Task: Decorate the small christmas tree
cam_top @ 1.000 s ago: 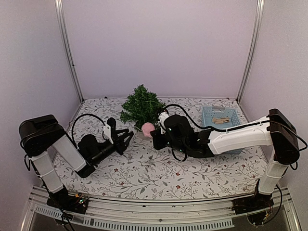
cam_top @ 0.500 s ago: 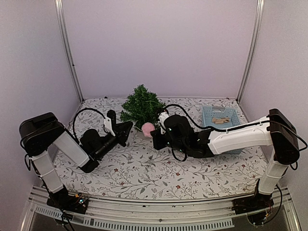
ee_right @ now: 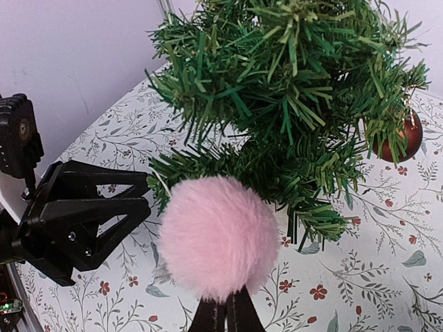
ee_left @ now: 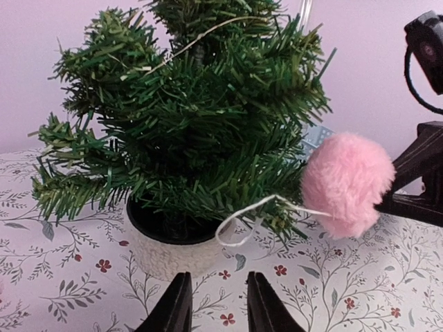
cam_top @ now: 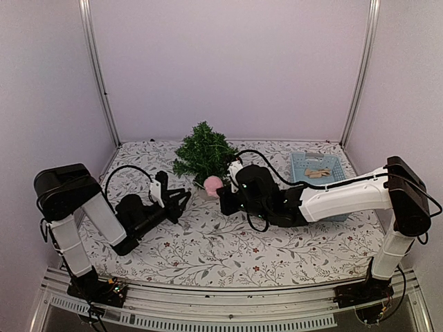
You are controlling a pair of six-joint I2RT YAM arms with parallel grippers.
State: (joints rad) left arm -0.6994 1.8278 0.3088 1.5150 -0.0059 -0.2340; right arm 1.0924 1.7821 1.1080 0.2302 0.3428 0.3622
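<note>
The small christmas tree (cam_top: 204, 151) stands at the back middle of the table, bushy and green (ee_left: 201, 111) in a round white pot (ee_left: 169, 252). A fluffy pink pompom (cam_top: 212, 184) hangs against its lower front branches, and my right gripper (ee_right: 227, 308) is shut on the pompom's right side. The pompom's white string loop (ee_left: 239, 232) dangles free in front of the pot. My left gripper (ee_left: 216, 290) hovers over the table just short of the pot, its jaws a little apart and holding nothing. It lies left of the pompom (cam_top: 181, 200).
A red bauble (ee_right: 397, 142) hangs on the tree's right side. A light blue basket (cam_top: 317, 169) with small wooden pieces stands at the back right. The right arm stretches across the middle of the floral tablecloth (cam_top: 228, 249).
My left gripper went toward the tree with its jaws narrowed, then came down a little. The right gripper and pompom stayed put.
</note>
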